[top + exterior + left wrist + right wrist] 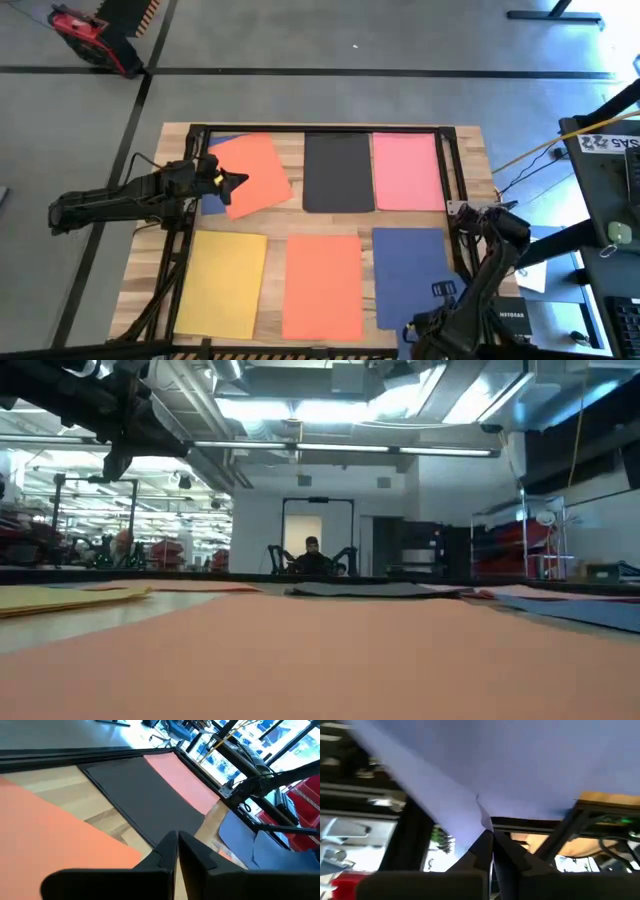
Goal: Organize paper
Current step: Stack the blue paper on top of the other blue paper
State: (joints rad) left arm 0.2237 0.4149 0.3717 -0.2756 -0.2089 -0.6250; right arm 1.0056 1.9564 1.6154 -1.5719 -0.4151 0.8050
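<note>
My left hand (238, 181), fingers closed and empty, hovers over the tilted orange sheet (255, 172); my right hand (491, 837) pinches the blue sheet (415, 270).

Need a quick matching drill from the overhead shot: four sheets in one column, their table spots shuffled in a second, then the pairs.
Things:
1. black sheet
2. yellow sheet
3. pink sheet
4. tilted orange sheet

Places:
A. near row, left-arm side
B. far row, under the left tool
C. far row, middle
D. far row, right-arm side

Pairs: 1-C, 2-A, 3-D, 4-B
</note>
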